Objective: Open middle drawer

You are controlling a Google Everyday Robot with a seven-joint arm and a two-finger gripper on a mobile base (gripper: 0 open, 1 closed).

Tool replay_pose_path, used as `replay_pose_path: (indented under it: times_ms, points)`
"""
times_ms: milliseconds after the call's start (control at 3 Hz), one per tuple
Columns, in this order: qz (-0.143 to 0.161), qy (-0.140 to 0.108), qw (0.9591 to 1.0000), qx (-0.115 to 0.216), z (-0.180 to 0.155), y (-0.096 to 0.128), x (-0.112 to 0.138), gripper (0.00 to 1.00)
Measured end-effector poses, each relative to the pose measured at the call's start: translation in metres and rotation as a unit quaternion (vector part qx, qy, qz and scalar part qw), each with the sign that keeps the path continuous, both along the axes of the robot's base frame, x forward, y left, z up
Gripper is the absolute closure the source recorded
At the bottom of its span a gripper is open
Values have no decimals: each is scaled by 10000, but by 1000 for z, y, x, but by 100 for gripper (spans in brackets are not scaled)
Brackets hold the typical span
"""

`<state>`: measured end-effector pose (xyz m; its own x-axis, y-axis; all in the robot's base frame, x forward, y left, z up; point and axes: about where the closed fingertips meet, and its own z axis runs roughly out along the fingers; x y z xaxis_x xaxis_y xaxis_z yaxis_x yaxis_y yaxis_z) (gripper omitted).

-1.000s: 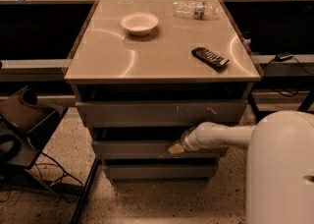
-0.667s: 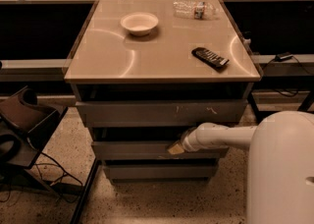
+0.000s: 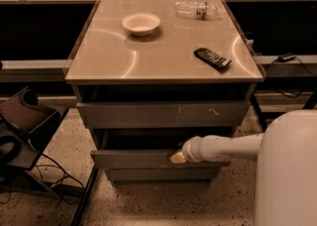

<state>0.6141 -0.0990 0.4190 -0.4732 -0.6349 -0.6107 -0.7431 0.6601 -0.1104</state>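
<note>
The gripper (image 3: 177, 157) sits at the top edge of the middle drawer (image 3: 133, 160), lower centre of the frame. Whether it is gripping, I cannot tell. The drawer's inside lies in shadow.

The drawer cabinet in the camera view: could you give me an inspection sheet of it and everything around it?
Surface: tan cabinet top, glossy, with light reflections.
Job's things: middle drawer, pulled partly out; its front juts ahead of the bottom drawer front, with a dark gap above it.
Clutter: white bowl, plastic bottle lying down, black remote-like object.
Grippers: gripper at the middle drawer's front, right of centre, on the white arm.
Cables: black cables on the floor at left; another cable on the ledge at right.
Surroundings: speckled floor, dark chair-like object at left, top drawer front with pale scratches.
</note>
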Motion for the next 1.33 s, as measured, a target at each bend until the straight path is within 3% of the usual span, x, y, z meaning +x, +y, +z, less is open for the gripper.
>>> replay_pose_path:
  times_ms: [1000,1333]
  points:
    - [168,-58,9998,42,2,2,-21,100]
    - [225,-202,9995,82,-4,4,-52,100]
